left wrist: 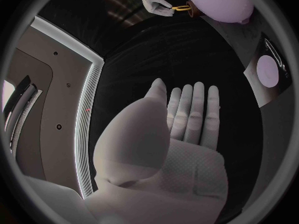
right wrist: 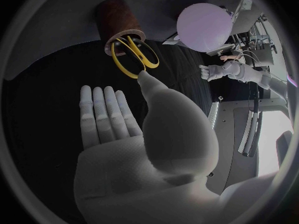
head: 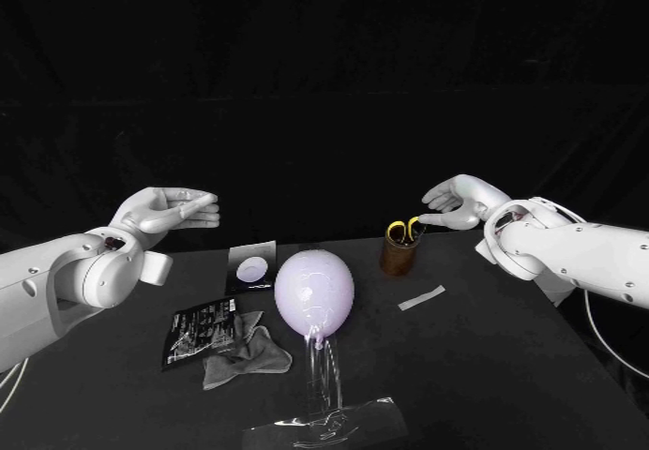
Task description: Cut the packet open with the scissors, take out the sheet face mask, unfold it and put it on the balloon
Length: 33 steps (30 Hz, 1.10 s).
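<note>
Over the brown cup (head: 398, 258), the right robot hand (head: 460, 202), released, touches the scissors (head: 403, 228) with its thumb. The left robot hand (head: 169, 211) hangs released, empty.

Smooth, glossy, rubbery skin on balloon (head: 315, 289), w/ bright highlights. Below it, stand (head: 329, 427) of clear shiny plastic. Black crinkled film on packet (head: 201, 330), glossy, foil or plastic. Limp grey face mask (head: 248, 356), matt, cloth-like. Yellow handles on scissors (head: 403, 229), smooth glossy plastic. Dull brown cup (head: 398, 258), wood or card, can't tell which. Pale flat strip (head: 421, 298), paper-like. Black matt table (head: 527, 375). Silver-grey satin finish on left hand (head: 169, 211) & right hand (head: 458, 202); fine mesh-like texture on the 2 palms. White smooth plastic shells on left arm (head: 54, 291) & right arm (head: 596, 253), slight sheen.
</note>
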Each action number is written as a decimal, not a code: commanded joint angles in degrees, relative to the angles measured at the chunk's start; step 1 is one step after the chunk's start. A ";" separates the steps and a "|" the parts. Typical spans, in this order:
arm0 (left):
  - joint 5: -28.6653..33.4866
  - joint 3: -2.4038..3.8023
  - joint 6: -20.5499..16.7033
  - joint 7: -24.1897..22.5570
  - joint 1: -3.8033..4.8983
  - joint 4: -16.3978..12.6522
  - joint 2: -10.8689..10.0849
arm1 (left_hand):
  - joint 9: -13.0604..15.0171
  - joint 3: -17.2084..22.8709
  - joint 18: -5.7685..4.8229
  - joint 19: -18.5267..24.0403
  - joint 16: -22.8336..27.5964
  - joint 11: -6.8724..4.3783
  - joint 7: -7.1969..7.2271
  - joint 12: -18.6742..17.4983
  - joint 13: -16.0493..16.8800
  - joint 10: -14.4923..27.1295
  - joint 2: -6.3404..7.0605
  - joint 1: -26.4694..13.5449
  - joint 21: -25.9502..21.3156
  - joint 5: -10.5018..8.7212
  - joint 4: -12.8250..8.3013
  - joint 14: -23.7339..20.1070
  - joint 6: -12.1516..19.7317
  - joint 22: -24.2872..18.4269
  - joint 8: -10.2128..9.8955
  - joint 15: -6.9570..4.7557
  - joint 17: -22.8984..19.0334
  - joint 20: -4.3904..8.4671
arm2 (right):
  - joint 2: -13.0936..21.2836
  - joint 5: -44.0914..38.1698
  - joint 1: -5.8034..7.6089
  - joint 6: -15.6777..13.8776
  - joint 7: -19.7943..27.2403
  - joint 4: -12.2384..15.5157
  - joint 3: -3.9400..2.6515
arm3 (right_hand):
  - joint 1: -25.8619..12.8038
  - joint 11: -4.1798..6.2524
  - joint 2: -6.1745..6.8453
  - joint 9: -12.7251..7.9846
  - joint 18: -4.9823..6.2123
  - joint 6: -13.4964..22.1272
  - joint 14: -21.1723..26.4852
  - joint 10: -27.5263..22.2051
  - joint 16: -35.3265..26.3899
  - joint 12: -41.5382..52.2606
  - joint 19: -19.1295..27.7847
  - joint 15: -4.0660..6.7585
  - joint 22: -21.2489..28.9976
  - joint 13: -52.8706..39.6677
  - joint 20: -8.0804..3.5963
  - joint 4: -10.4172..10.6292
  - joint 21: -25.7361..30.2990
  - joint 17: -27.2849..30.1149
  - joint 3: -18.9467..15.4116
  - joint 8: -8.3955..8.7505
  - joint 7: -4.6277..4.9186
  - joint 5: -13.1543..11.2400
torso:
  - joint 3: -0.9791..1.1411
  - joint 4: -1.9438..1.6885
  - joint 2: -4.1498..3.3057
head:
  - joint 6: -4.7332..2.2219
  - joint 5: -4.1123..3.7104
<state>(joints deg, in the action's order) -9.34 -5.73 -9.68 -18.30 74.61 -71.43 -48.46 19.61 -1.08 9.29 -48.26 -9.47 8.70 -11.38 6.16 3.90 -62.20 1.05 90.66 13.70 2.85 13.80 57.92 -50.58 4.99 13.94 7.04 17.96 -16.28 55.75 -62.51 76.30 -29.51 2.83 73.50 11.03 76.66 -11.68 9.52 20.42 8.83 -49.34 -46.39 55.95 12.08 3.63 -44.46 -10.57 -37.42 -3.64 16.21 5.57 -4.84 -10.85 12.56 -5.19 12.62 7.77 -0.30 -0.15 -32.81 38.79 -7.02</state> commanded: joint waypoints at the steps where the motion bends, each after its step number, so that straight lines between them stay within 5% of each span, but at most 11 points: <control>1: -3.73 0.03 3.38 -1.68 -0.41 -0.16 -0.39 | -0.27 0.71 1.13 -0.58 -0.70 -0.25 0.17 -0.10 -0.16 -0.96 -0.06 2.28 0.56 -0.04 -0.62 1.02 -0.90 0.14 0.03 -0.35 0.23 0.08 | 1.19 3.01 0.60 5.87 1.85 1.62 -0.03 | 1.89 -0.18 0.09 -0.42 0.75 1.24 1.50 -0.72 -0.66 0.20 1.07 -0.34 0.95 0.03 0.07 -0.72 0.94 0.56 -1.66 0.76 0.88 0.55 | -0.11 -0.02 0.05 | 0.15 -0.23; 7: -5.07 -0.01 3.63 -1.65 -1.07 -0.08 -1.17 | -0.95 2.15 1.13 -0.90 -0.82 -0.23 0.06 -0.97 -0.31 -1.52 0.32 4.57 0.88 -0.05 -0.16 1.39 -1.57 0.21 -0.45 -0.44 0.26 0.22 | 2.23 1.78 1.11 11.73 0.20 2.78 -0.03 | 5.51 -0.39 -0.52 -0.74 0.20 1.38 3.67 -1.35 -1.36 0.28 2.89 -0.88 2.75 0.02 0.17 -3.43 1.27 1.34 -1.19 0.82 1.30 3.76 | -0.11 -0.10 0.15 | 0.27 -0.44; 11: -6.44 -0.12 3.74 -1.71 -1.39 0.04 -1.79 | -1.22 2.61 1.13 -0.97 -0.80 -0.22 0.05 -1.34 -0.32 -1.71 0.70 5.10 0.99 -0.02 0.28 1.45 -1.80 0.24 -0.65 -0.45 0.24 0.27 | 2.55 2.25 1.22 12.02 0.46 3.46 -0.03 | 5.61 -0.41 -0.62 -0.73 0.12 1.03 3.88 -1.28 -1.34 0.38 3.27 -0.94 3.13 0.00 0.16 -3.80 1.27 1.45 -0.92 0.64 1.51 3.99 | -0.04 -0.14 0.14 | 0.42 0.03; 13: -7.55 -0.22 3.76 -1.83 -1.60 0.13 -2.17 | -1.22 2.61 1.13 -0.97 -0.80 -0.22 0.05 -1.34 -0.32 -1.71 0.70 5.10 0.99 -0.02 0.28 1.45 -1.80 0.24 -0.65 -0.45 0.24 0.27 | 2.72 4.52 1.30 10.35 1.85 4.07 -0.04 | 5.15 -0.29 -0.84 -0.67 0.19 0.36 3.30 -0.83 -0.91 0.63 3.31 -0.79 3.43 -0.05 0.12 -3.78 1.16 1.40 -0.83 0.29 1.54 3.85 | -0.04 -0.09 0.12 | 0.53 1.37; 17: -10.56 -0.42 3.67 -2.12 -2.23 0.21 -2.85 | -1.65 2.32 1.07 -0.87 -0.62 0.03 -0.17 -1.96 -0.33 -1.59 2.25 4.81 1.01 -0.06 1.19 1.21 -1.64 0.21 -1.14 -0.25 0.16 0.23 | 3.01 10.58 1.72 5.78 6.49 6.04 -0.06 | 4.39 0.87 -2.14 -0.66 1.41 -2.90 -2.26 2.31 2.17 1.73 1.05 0.77 4.15 -0.04 -0.06 -4.17 0.51 0.63 0.92 -0.91 0.72 1.90 | -0.08 -0.08 0.05 | 1.19 5.97; 21: -15.02 -0.54 3.31 -2.16 -3.13 -0.35 -3.51 | -2.00 0.93 0.90 -0.26 -0.11 0.43 -0.54 -2.39 -0.27 -1.12 4.13 3.21 0.71 -0.05 2.25 0.25 -1.24 0.03 -1.60 0.21 -0.01 0.04 | 3.17 14.38 2.51 2.05 10.89 9.02 -0.11 | 3.92 2.26 -2.61 -1.07 1.76 -5.11 -7.98 5.84 4.29 2.49 -0.99 2.36 4.86 0.04 -0.92 -4.41 0.22 -0.20 3.72 -1.24 -0.37 -0.34 | -0.04 -0.16 0.00 | 1.96 8.47; 22: -17.76 -0.57 2.98 -2.08 -3.58 -0.75 -3.81 | -2.09 0.58 0.83 0.07 0.10 0.52 -0.60 -2.45 -0.25 -0.96 4.47 2.95 0.53 -0.07 2.38 -0.16 -1.13 -0.06 -1.71 0.35 -0.09 -0.03 | 3.10 15.29 2.83 0.83 12.39 10.52 -0.13 | 3.48 2.72 -2.16 -1.42 1.75 -6.05 -9.95 6.96 4.43 2.13 -2.69 2.89 5.18 0.14 -1.54 -4.44 -0.21 -0.42 5.70 -1.17 -0.66 -0.95 | -0.09 -0.19 -0.03 | 2.38 9.86; 23: -19.14 -0.57 2.83 -1.99 -3.78 -0.92 -3.93 | -2.11 0.52 0.82 0.13 0.13 0.53 -0.61 -2.45 -0.25 -0.93 4.53 2.91 0.50 -0.07 2.39 -0.23 -1.10 -0.08 -1.74 0.37 -0.10 -0.04 | 3.05 15.56 2.96 0.38 12.93 11.15 -0.14 | 3.30 3.00 -1.88 -1.57 1.78 -6.59 -11.58 7.74 4.76 1.98 -4.08 3.36 5.19 0.12 -2.00 -4.46 -0.76 -0.66 6.99 -1.16 -0.86 -1.11 | -0.12 -0.19 -0.03 | 2.44 10.02; 24: -21.50 -0.59 2.53 -1.77 -4.11 -1.16 -4.11 | -2.20 0.26 0.72 0.48 0.38 0.66 -0.75 -2.52 -0.25 -0.66 4.81 2.79 0.32 -0.06 2.40 -0.71 -0.88 -0.17 -1.89 0.53 -0.18 -0.10 | 2.90 15.84 3.15 -0.31 13.74 12.20 -0.16 | 3.19 3.12 -1.74 -1.64 1.78 -6.72 -12.10 8.04 4.80 1.89 -4.54 3.53 5.21 0.12 -2.17 -4.45 -0.93 -0.74 7.58 -1.12 -0.92 -1.11 | -0.14 -0.25 -0.03 | 2.96 11.16; 27: -27.38 -0.64 1.45 -0.95 -4.99 -1.57 -4.46 | -2.53 -1.01 0.40 1.63 1.07 1.09 -1.18 -2.53 -0.22 0.19 5.72 1.75 -0.29 -0.08 2.58 -2.25 0.14 -0.47 -2.50 1.04 -0.45 -0.23 | 2.25 15.21 3.53 -1.45 15.12 14.72 -0.21 | 2.61 3.96 -0.95 -1.90 1.78 -7.56 -16.16 10.31 5.65 1.64 -7.66 4.84 4.88 0.10 -3.52 -4.33 -2.50 -1.60 10.90 -1.01 -1.30 -1.52 | -0.14 -0.36 0.01 | 3.74 12.92; 33: -38.80 -0.73 -1.82 0.78 -7.28 -2.06 -4.97 | -2.83 -2.56 -0.17 3.04 1.94 1.64 -1.64 -2.56 -0.24 1.65 6.66 0.71 -1.03 -0.09 2.68 -4.30 1.28 -0.81 -3.07 1.72 -0.83 -0.32 | 0.39 8.95 4.05 -1.82 14.97 17.97 -0.33 | 1.21 4.40 0.42 -1.97 1.74 -8.45 -20.92 12.12 6.80 0.81 -10.90 6.24 3.91 0.05 -4.93 -3.92 -4.71 -3.14 13.93 -0.98 -1.79 -2.19 | -0.32 -0.64 0.01 | 4.67 14.93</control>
<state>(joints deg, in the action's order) -37.34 -6.50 -8.57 -18.65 67.61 -73.21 -53.42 16.82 -3.47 9.22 -45.43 -7.65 10.42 -12.70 3.97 3.67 -60.71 7.50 91.43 12.82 2.85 16.49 53.85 -49.60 4.21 11.17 8.73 17.18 -16.59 56.41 -49.76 80.25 -29.34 15.40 90.95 10.74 78.14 -7.37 9.74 18.46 10.16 -57.51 -66.71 67.67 18.69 4.81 -54.87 -4.55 -33.35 -3.56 11.36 1.67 -9.25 -13.75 26.12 -6.21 10.85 5.87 -0.50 -0.59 -32.80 43.08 6.97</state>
